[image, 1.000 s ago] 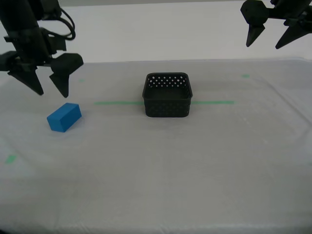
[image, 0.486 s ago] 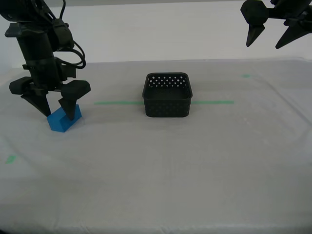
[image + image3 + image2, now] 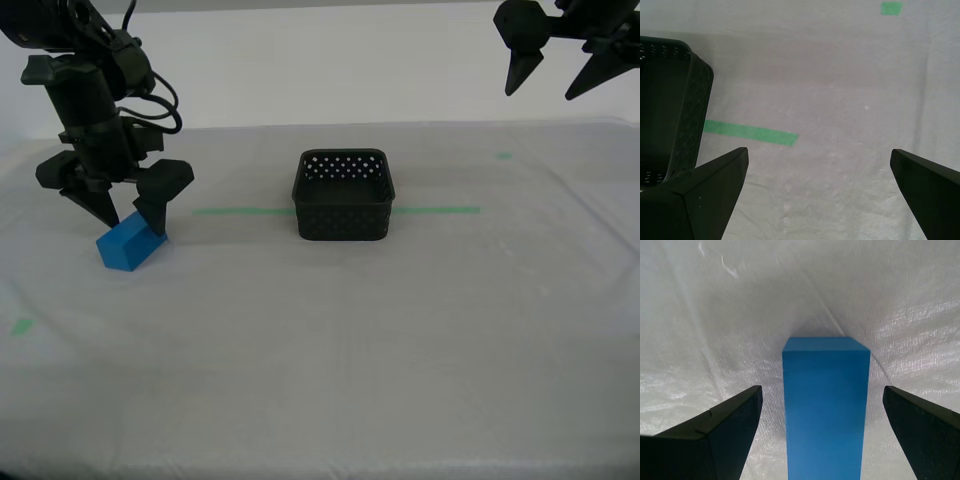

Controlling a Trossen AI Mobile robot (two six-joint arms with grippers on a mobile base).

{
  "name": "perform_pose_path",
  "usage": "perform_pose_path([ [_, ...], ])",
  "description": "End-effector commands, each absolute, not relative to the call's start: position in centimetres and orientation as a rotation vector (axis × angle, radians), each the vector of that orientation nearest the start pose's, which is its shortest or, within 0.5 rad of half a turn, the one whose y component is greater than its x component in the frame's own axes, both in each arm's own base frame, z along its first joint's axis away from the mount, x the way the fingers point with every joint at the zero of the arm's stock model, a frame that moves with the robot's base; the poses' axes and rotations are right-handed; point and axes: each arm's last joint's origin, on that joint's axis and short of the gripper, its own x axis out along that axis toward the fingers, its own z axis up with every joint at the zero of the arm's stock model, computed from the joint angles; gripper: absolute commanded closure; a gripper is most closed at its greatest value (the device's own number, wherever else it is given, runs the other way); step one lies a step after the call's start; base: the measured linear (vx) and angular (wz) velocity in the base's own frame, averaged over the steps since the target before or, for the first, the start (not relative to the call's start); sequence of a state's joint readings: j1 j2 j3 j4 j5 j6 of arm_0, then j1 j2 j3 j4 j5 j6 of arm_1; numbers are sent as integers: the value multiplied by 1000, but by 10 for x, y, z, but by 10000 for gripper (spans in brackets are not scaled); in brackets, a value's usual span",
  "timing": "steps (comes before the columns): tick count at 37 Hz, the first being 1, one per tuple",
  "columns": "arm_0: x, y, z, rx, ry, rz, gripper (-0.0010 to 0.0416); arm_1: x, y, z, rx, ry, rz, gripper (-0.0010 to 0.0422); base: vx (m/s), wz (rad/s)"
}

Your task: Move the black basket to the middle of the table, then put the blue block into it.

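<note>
The blue block [image 3: 126,247] lies on the table [image 3: 350,330] at the exterior view's left. My second gripper [image 3: 133,226] is down over it and open. In the second wrist view the blue block [image 3: 825,405] stands between the two fingers [image 3: 725,430] with a gap on each side. The black basket [image 3: 343,200] sits upright and empty near the table's middle, on the green tape line [image 3: 240,211]. My first gripper [image 3: 542,92] hangs open high at the exterior view's upper right. Its wrist view catches one corner of the black basket [image 3: 670,100].
Small green marks sit on the cloth at the exterior view's far right [image 3: 504,155] and near left [image 3: 22,326]. The green tape line [image 3: 750,132] runs out from under the basket. Bare cloth spreads between the block and the basket.
My second gripper has come down from above the block and now straddles it, still open. The block, the basket and my first gripper have not moved.
</note>
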State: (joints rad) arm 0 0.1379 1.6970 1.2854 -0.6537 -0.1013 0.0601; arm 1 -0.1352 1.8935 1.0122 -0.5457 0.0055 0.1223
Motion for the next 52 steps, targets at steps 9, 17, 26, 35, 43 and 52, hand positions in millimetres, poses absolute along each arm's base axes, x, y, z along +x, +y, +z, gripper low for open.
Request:
perform_pose_path([
  [9,345,51,238,35,1070,188,7,317,-44,107,187,1418,-203,83,0,0],
  [17,345,51,238,35,1070,188,7,315,-44,107,166,1433,-184,83,0,0],
  [26,345,51,238,35,1070,188,7,307,-43,97,156,1441,-177,83,0,0],
  [35,345,51,238,35,1070,188,7,308,-43,98,159,1430,-180,83,0,0],
  [43,345,51,238,35,1070,188,7,308,-44,98,159,1429,-180,83,0,0],
  [52,345,51,238,35,1070,188,7,308,-45,98,160,1429,-182,83,0,0],
])
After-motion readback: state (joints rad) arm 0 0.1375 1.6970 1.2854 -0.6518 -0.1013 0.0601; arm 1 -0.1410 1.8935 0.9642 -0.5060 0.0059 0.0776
